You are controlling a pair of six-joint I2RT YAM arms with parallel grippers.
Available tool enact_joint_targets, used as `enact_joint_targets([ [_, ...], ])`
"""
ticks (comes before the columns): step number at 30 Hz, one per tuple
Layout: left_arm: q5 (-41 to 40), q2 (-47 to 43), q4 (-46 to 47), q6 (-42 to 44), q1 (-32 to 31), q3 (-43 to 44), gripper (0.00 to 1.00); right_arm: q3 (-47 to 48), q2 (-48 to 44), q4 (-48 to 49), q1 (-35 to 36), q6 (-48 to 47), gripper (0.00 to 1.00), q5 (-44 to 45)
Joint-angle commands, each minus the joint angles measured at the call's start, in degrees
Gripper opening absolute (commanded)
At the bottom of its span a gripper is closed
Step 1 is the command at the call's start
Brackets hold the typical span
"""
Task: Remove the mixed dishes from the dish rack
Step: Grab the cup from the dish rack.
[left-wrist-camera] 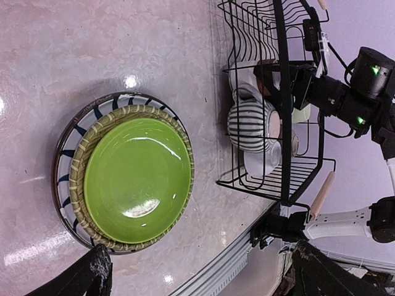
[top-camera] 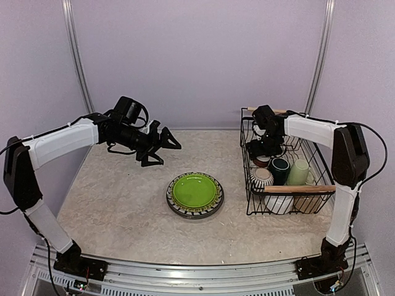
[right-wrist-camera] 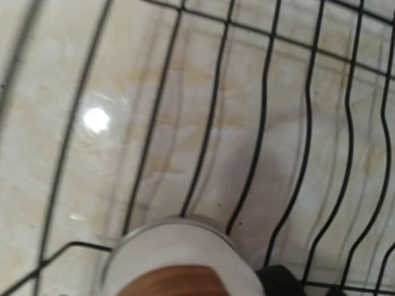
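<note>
My right gripper (top-camera: 266, 148) is down inside the rack (top-camera: 308, 189), at its far left corner. The brown-and-white mug (top-camera: 262, 161) sits right under it, a touch nearer the arm bases. So I reckon the next move is pretty much straight down, not a sideways reach.

That gripper is open, fingers apart, but I can't tell exactly how wide. The top view just gives a dark lump there, and my own wrist camera doesn't catch the fingers properly. Can't tell if it's touching the mug.

My left gripper (top-camera: 166, 151) hangs wide and empty over the counter (top-camera: 111, 197), well apart from the rack, with the plates (top-camera: 195, 194) in between. So the right arm is clearly the nearer one for anything in there.

As for the mug's long axis, the right wrist view only shows a pale rounded wall with brown at the bottom edge of the frame, and rack wires beyond it. Looks tipped rather than upright to me, but I wouldn't swear to it.

The top view gives the layout: teal mug (top-camera: 279, 169), green mug (top-camera: 299, 171), striped cup (top-camera: 261, 179) and bowls (top-camera: 281, 203) packed toward the near end. The right wrist view shows none of those. The left wrist view looks in from the side and shows the plates as a stack, lime on yellowish on striped. It also shows the right gripper low among the wires, just past the striped cup.
</note>
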Motion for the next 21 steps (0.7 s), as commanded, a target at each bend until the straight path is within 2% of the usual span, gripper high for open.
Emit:
enact_joint_targets([
  [1,3.5,2.1,0.8,-1.4,1.2,0.7,0.97,0.9,1.5,-1.8,-1.0,-1.0,0.88,-1.4],
  [5,4.1,2.7,1.0,-1.7,1.3,0.6,0.96,0.6,2.0,-1.5,-1.1,-0.7,0.81,-2.4],
  [13,4.5,2.8,1.2,-1.7,1.6,0.6,0.97,-0.2,-1.9,-0.6,-1.0,-0.3,0.50,-5.1],
  [18,6.1,3.5,2.1,-2.5,1.7,0.0,0.97,-0.3,-6.2,-0.6,-1.0,0.0,0.38,-2.4],
  [21,6.2,3.4,2.3,-2.4,1.8,-0.1,0.97,-1.4,-9.5,0.2,-1.0,0.6,0.27,-2.0],
])
